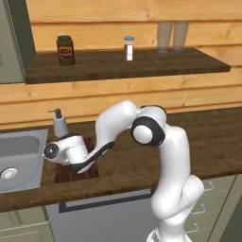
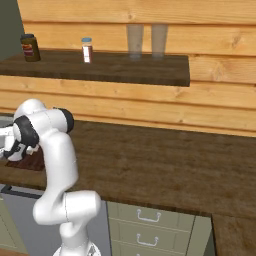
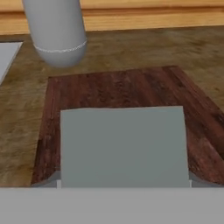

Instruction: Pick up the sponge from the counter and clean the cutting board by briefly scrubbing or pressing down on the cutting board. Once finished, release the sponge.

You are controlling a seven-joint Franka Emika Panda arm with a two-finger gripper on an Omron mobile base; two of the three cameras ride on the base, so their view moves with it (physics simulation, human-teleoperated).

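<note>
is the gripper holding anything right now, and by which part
Apparently the sponge: its grey top sits right at the hand over the cutting board. The fingertips are hidden, so the grip point cannot be told.

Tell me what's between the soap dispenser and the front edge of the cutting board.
In the hand view, bare board runs from the soap dispenser, then the sponge's grey top covers its near part.

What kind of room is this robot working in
It looks like a rendered kitchen. A grey metal sink is set into a long wooden counter, a soap dispenser stands beside it, and jars sit on a shelf above. Drawers run under the worktop.
</note>
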